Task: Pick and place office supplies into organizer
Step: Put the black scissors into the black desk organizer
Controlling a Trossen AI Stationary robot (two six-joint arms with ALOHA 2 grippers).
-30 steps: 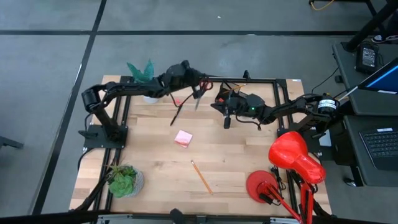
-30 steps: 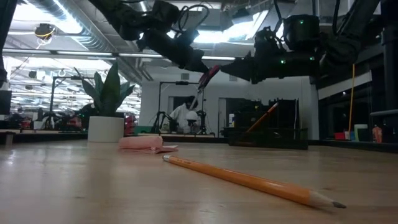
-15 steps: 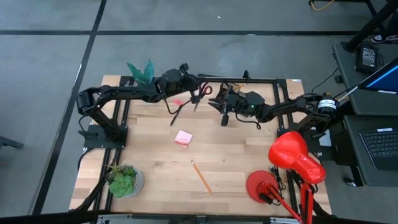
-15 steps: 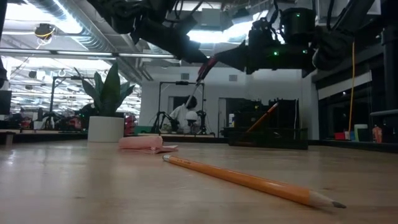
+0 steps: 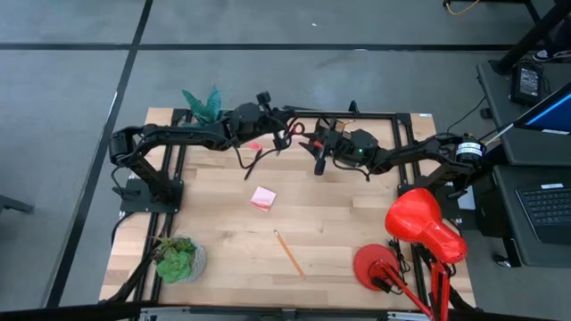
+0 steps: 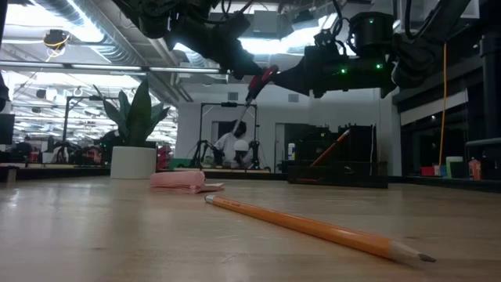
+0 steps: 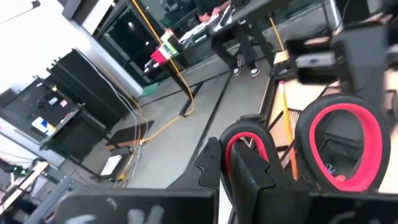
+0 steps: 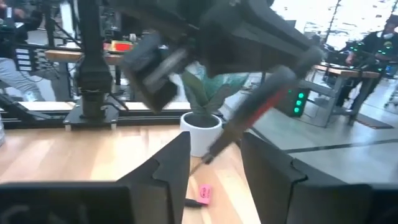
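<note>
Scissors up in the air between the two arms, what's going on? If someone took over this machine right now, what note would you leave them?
Left gripper: shut on the scissors, held high over the table's far side.
Right gripper: open, facing the scissors, holding nothing.
Organizer: far side, one pencil leaning in it.
Left to do: scissors, pencil, pink sticky pad, small pink eraser and a dark pen on the table.

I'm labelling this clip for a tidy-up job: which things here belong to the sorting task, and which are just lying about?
Part of the job:
- scissors, held in the left gripper
- pencil on the table
- sticky-note pad
- small eraser
- organizer
- right gripper, open, near the scissors

Just lying about:
- red lamp
- potted plant
- white-potted plant
</note>
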